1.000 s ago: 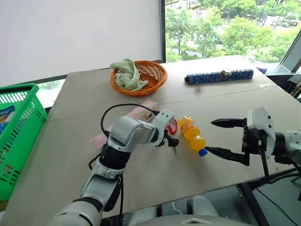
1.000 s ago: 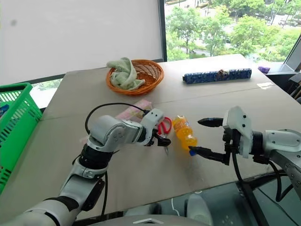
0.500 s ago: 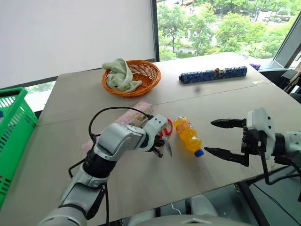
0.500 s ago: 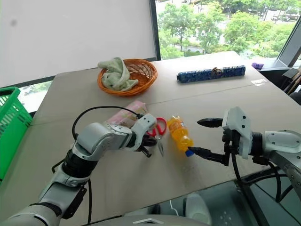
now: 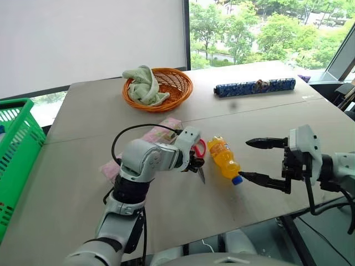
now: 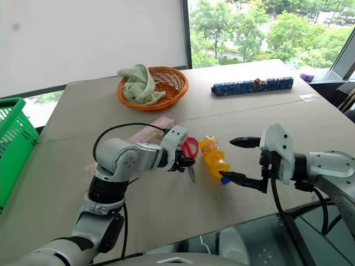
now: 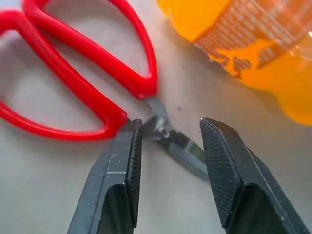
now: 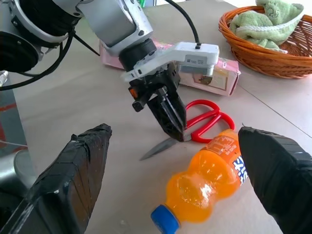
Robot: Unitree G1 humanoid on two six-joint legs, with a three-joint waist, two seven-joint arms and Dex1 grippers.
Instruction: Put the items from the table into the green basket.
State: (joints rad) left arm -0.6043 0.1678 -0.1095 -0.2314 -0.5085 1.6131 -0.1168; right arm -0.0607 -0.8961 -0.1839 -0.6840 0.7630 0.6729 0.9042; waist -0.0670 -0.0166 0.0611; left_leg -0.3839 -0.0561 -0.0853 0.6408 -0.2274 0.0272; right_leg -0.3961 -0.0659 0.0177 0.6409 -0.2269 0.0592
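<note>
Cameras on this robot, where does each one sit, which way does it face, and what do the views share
Left and right eye views: on the head, looking forward and down over the table; both arms show, with the green basket far left.
Left wrist view: looks along the left gripper, its fingers straddling the scissors at the pivot.
Right wrist view: looks along the open right gripper at the orange bottle; the left gripper shows too.
Shared: both wrist views show the scissors and bottle.

green basket [image 5: 22, 149] cut off by frame edge, pink floral box [image 5: 161, 134] partly behind arm
</note>
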